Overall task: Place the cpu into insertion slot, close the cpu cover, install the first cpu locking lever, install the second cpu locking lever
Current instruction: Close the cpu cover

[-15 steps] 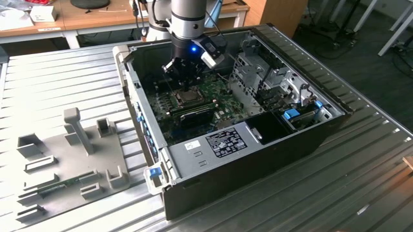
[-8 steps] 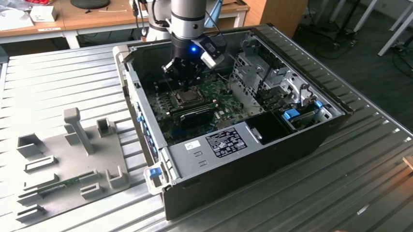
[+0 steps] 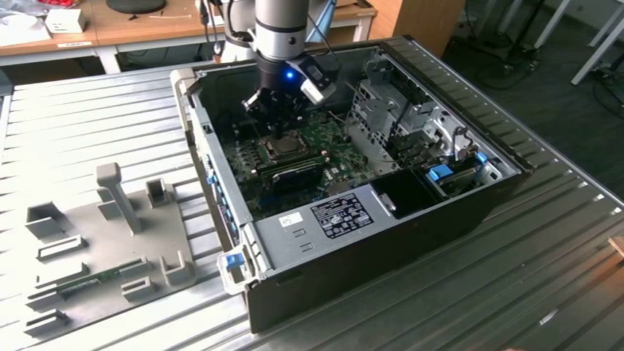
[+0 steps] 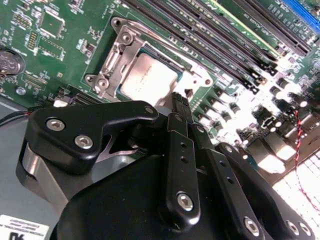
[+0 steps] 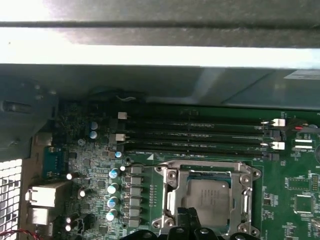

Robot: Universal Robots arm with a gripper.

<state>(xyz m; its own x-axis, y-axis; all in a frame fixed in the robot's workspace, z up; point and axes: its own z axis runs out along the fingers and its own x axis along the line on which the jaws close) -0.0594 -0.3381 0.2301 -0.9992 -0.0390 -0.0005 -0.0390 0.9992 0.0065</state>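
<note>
Grey cpu (image 4: 148, 79) in insertion slot (image 4: 109, 69)

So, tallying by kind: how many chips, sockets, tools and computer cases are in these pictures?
chip: 1
socket: 1
tool: 1
computer case: 1
Total: 4
</note>
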